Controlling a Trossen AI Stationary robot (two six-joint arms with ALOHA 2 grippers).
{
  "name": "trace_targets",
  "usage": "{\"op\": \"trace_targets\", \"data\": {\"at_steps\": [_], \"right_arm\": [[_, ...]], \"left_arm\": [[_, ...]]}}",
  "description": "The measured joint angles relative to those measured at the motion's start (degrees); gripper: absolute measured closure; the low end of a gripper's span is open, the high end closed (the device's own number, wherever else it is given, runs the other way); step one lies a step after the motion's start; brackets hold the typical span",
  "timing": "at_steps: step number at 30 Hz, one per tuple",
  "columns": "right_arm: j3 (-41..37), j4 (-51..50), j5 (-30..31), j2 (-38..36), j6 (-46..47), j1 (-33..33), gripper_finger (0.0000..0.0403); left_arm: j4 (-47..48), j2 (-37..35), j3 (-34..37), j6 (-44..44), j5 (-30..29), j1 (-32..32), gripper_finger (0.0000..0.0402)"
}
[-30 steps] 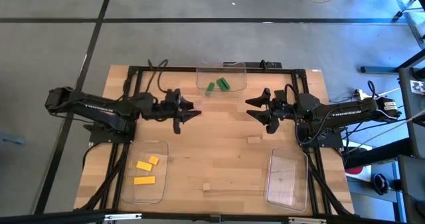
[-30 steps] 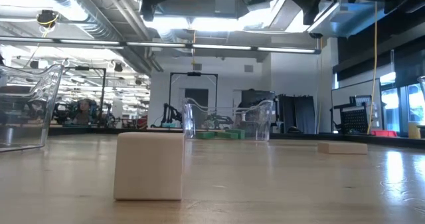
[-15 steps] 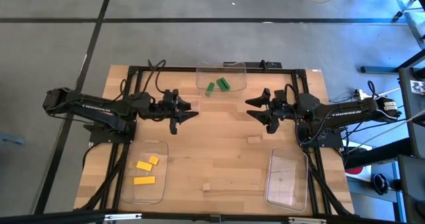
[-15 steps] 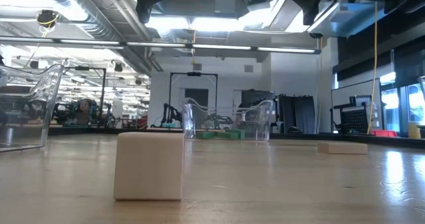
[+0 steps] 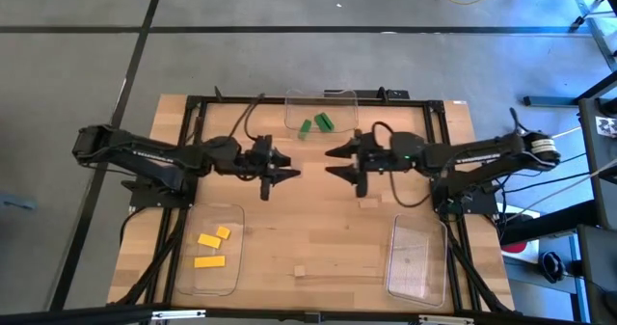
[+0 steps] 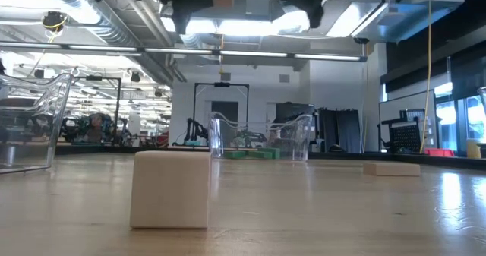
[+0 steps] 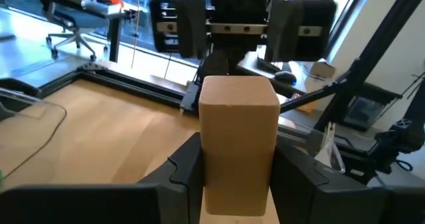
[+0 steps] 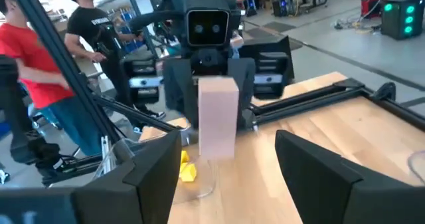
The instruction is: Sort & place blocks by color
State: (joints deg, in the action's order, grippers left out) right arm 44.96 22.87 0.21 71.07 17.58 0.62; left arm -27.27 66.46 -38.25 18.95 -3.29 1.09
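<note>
My left gripper (image 5: 287,171) (image 7: 238,167) hangs above the table's middle, shut on a pale tan wood block (image 7: 238,117) (image 8: 218,117). My right gripper (image 5: 334,161) (image 8: 229,174) faces it from the right, open, a short gap away and touching nothing. Green blocks (image 5: 315,124) lie in the far clear tray. Yellow blocks (image 5: 212,248) lie in the near left tray. Two more tan blocks rest flat on the table: one near the front edge (image 5: 300,272) (image 6: 171,189), one farther right (image 6: 391,169). My left gripper pinches the tan block between its two fingers by its two opposite side faces. The fingers come level from the table's left. The block stands upright between the fingertips, lifted clear of the table.
A clear tray (image 5: 416,257) lies near the right front corner with nothing in it. Black frame rails (image 5: 289,100) run along the table's far side. People stand in the room beyond the table in the right wrist view (image 8: 40,84).
My right gripper has moved toward the table's left, closing most of the gap to my left gripper. My left gripper, still holding the tan block, has shifted a little toward the right.
</note>
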Motion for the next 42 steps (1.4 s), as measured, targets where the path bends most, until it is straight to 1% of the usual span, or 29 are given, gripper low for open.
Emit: {"op": "trace_targets", "data": {"at_steps": [4,9,11,18,23,29,31,37,42], "right_arm": [[4.0,-0.3,-0.8,5.0,0.4,0.0,0.0156],[6.9,0.1,-1.3,9.2,2.0,0.0,0.0156],[7.2,-0.1,-1.5,10.0,3.1,0.0,0.0156],[7.5,4.4,-1.6,11.2,3.3,0.0,0.0156],[7.5,4.6,-1.6,11.2,3.2,0.0,0.0158],[7.5,5.3,-1.6,11.3,3.2,0.0,0.0185],[7.5,5.5,-2.0,11.5,3.4,0.0,0.0193],[7.5,5.7,-4.0,12.0,3.3,0.0,0.0214],[7.4,6.0,-4.0,12.3,3.1,0.0,0.0269]], "left_arm": [[-0.6,3.0,-2.1,-0.1,0.0,0.2,0.0284],[-0.6,5.2,-4.4,-3.0,0.0,0.9,0.0284],[-0.8,5.8,-5.0,-3.1,0.0,0.9,0.0284],[-0.7,6.0,-5.0,-3.2,0.2,0.8,0.0284],[-0.7,6.0,-5.0,-4.5,0.2,0.8,0.0284],[-0.7,6.4,-5.0,-4.5,0.3,-0.1,0.0284],[-0.8,6.4,-5.0,-4.5,1.3,-0.4,0.0284],[-0.8,6.4,-5.0,-4.5,1.5,-0.4,0.0284],[-0.8,6.4,-5.0,-3.8,1.6,-0.4,0.0284]]}}
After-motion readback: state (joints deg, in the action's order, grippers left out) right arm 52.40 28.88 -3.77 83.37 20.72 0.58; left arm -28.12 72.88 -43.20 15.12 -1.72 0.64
